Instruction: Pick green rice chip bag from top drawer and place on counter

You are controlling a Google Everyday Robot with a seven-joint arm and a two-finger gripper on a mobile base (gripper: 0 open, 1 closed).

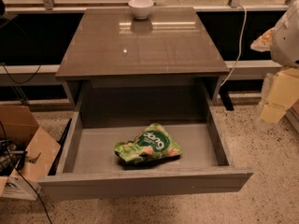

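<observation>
The green rice chip bag (148, 146) lies crumpled on the floor of the open top drawer (145, 183), near its middle front. The drawer is pulled fully out below the counter (140, 43), whose glossy grey-brown top reflects light. My gripper (274, 101) hangs at the far right of the view, beside the drawer's right wall and above the floor, well apart from the bag. It holds nothing that I can see. The white arm housing (286, 38) sits above it.
A white bowl (140, 7) stands at the counter's back edge. An open cardboard box (23, 148) with cables sits on the floor at the left. A white cable (240, 41) hangs down behind the counter's right side. The floor is speckled terrazzo (275, 190).
</observation>
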